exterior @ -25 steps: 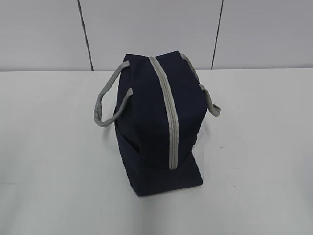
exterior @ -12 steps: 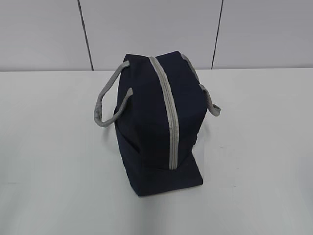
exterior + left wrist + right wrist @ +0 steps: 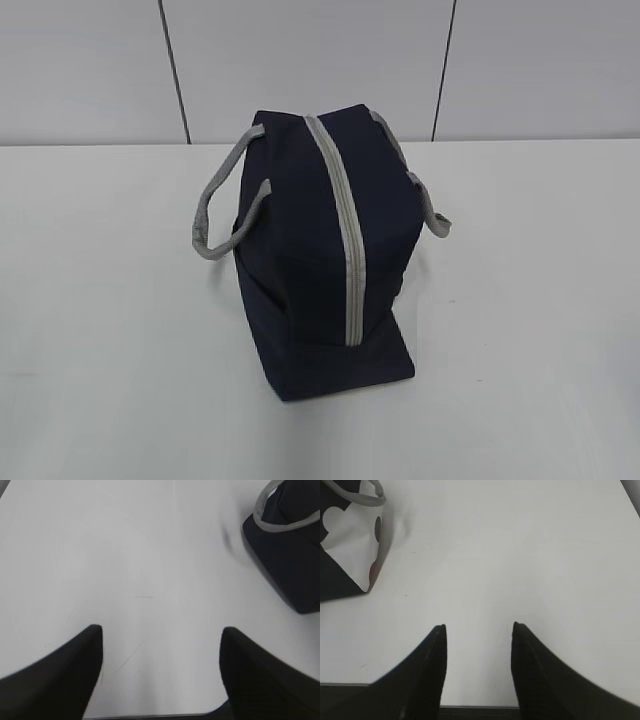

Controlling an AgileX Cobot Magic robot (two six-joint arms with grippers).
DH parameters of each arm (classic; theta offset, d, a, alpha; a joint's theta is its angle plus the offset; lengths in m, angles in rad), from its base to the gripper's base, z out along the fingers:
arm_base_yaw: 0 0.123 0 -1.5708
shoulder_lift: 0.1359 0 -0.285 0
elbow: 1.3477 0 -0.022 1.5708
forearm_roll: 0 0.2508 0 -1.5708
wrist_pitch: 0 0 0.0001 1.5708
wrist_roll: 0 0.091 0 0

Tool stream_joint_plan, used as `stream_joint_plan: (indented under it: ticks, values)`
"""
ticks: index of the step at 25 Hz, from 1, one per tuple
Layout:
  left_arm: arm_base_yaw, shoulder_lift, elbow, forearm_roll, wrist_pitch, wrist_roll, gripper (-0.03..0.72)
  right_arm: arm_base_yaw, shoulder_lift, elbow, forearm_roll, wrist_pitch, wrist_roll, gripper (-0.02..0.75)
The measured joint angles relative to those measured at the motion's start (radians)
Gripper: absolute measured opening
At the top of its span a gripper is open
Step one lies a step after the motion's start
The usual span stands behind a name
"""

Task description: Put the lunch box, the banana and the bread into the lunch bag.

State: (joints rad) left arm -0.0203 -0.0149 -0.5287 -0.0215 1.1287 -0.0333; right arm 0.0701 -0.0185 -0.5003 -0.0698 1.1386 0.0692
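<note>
White table (image 3: 110,330) fills most of the exterior view, pale panelled wall (image 3: 300,60) behind it. Lunch bag (image 3: 300,260) stands upright near table centre, navy fabric, closed along the top. Grey zipper strip (image 3: 345,240) runs the full length of the top, far end to near end. 2 grey strap handles: 1 loops out on the left (image 3: 215,215), 1 droops down the right side (image 3: 425,195).

Left wrist view: left gripper (image 3: 161,635) jaws wide apart, nothing between them, over bare table; bag corner and handle sit at upper right, well apart from the fingers (image 3: 75,665).

Right wrist view: right gripper (image 3: 479,630) jaws also apart, narrower gap, holding nothing; bag's white side panel (image 3: 350,530) with dark and red spots shows at upper left, well clear.

No arm in the exterior view.
</note>
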Motion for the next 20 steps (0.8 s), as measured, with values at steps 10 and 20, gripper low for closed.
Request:
stream_joint_plan:
  ticks: [10, 20]
  values:
    - [0.000, -0.003, 0.000, 0.000, 0.000, 0.000, 0.497, 0.000, 0.000, 0.000, 0.000, 0.000, 0.000, 0.336]
    - [0.000, -0.003, 0.000, 0.000, 0.000, 0.000, 0.497, 0.000, 0.000, 0.000, 0.000, 0.000, 0.000, 0.336]
